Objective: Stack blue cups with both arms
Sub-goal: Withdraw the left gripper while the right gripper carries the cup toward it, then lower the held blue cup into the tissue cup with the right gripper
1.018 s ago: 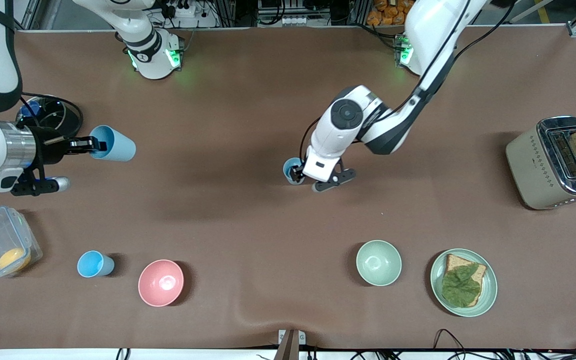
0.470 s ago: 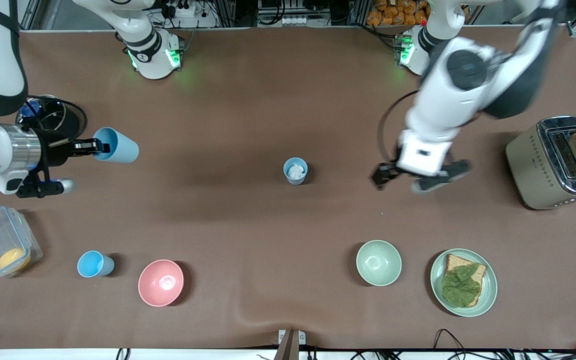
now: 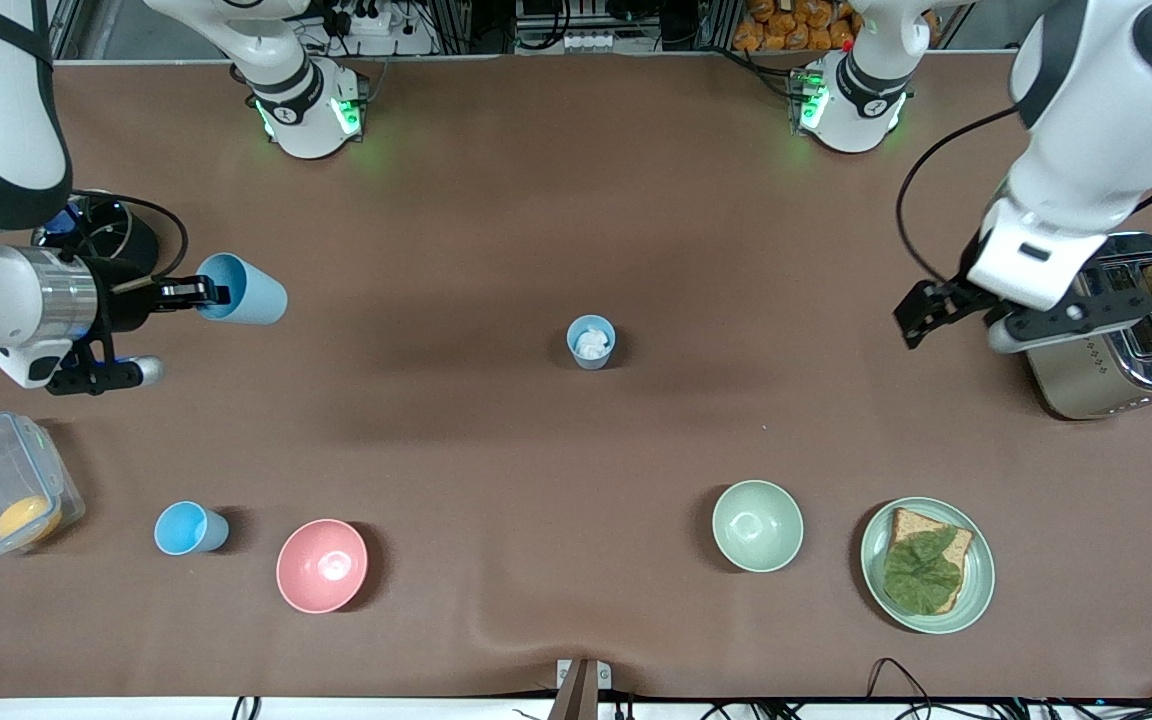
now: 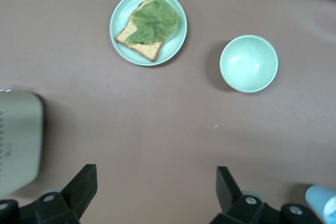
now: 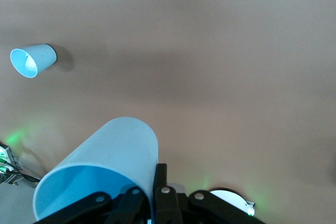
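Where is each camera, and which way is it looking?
Front view: high across the table, facing both arms; right gripper holds a cup, left gripper is open by the toaster.
Left wrist view: looks down past its fingers at the green bowl.
Right wrist view: looks along its held cup.
Shared: the middle cup.

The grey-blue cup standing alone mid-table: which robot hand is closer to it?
Roughly equal; left slightly nearer. The left end effector hangs open by the toaster; the right end effector holds a sky-blue cup toward the other end from the grey-blue cup.
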Robot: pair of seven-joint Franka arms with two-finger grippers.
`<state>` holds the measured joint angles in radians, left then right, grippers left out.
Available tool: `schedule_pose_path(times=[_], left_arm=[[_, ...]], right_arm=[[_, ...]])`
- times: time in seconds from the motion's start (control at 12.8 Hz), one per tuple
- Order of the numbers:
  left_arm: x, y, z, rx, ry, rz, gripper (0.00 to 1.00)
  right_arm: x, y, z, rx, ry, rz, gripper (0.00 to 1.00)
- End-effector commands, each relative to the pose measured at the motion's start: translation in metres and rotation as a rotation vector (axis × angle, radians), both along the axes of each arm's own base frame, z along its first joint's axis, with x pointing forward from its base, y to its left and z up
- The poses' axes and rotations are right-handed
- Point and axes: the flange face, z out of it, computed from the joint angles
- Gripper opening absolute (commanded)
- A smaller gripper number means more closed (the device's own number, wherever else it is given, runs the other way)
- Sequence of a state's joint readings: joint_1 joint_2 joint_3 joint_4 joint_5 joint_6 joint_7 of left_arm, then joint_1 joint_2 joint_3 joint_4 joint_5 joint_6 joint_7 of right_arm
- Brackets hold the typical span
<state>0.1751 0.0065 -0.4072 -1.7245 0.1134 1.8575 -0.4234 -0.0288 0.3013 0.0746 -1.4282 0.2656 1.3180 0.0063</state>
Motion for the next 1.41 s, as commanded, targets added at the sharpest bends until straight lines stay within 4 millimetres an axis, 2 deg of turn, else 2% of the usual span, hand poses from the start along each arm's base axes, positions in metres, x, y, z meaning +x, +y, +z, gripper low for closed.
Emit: schedule_pose_path(times=[0.0,0.08,0.16,0.31,0.39,0.63,0.71,0.86,0.94,1.1,1.25,1.33], left_arm=[[-0.007,0.026,0.060,-0.021,0.020,-0.014,1.00],[-0.008,0.036,0.070,-0.050,0.025,-0.033,1.00],[-0.008,0.056,0.073,-0.051,0.032,-0.038,1.00],[-0.011,0.063,0.082,-0.028,0.055,-0.079,1.00],[-0.010,0.075,0.090,-0.030,0.051,-0.072,1.00],[-0.014,0.078,0.092,-0.024,0.056,-0.093,1.00],[-0.013,0.078,0.090,-0.024,0.059,-0.096,1.00],[-0.015,0.079,0.082,-0.028,0.094,-0.096,1.00],[-0.016,0.080,0.081,-0.035,0.108,-0.093,1.00],[-0.015,0.080,0.080,-0.036,0.110,-0.092,1.00],[-0.016,0.079,0.081,-0.036,0.108,-0.093,1.00],[-0.017,0.079,0.081,-0.035,0.114,-0.093,1.00]], right_arm=[[0.000,0.005,0.000,0.011,0.001,-0.021,0.00],[-0.001,0.029,0.002,-0.012,0.003,-0.034,0.00],[-0.001,0.055,0.001,-0.048,0.000,-0.087,0.00],[-0.007,0.102,0.002,-0.093,0.001,-0.141,0.00],[-0.008,0.124,0.000,-0.092,0.004,-0.172,0.00],[-0.018,0.206,-0.019,-0.129,0.005,-0.258,0.00],[-0.026,0.240,-0.029,-0.154,0.004,-0.295,0.00],[-0.044,0.314,-0.062,-0.212,0.012,-0.428,0.00],[-0.054,0.348,-0.086,-0.240,0.018,-0.501,0.00],[-0.072,0.402,-0.124,-0.255,0.007,-0.598,0.00],[-0.088,0.434,-0.160,-0.276,-0.011,-0.638,0.00],[-0.088,0.436,-0.164,-0.270,-0.019,-0.645,0.00]])
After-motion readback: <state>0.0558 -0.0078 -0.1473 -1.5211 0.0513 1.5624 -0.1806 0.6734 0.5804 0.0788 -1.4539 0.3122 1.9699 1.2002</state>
